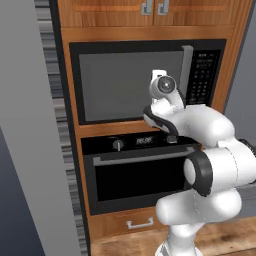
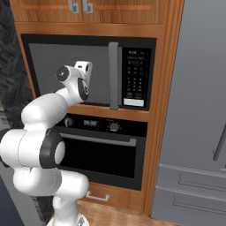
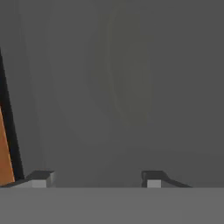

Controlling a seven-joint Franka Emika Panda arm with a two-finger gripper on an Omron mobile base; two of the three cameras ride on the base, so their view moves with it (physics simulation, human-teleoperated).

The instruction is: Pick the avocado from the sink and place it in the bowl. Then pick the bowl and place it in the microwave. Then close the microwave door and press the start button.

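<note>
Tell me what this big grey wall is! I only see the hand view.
Observer: It's the window of the microwave door, and the door looks shut. Your open gripper points straight at it.
Operator: Where do I press start?
Observer: On the black keypad panel, to the right of the door. I can't make out the start button itself.
Operator: Is anything between me and it?
Observer: The door's upright grey handle stands between the window and the keypad.
</note>
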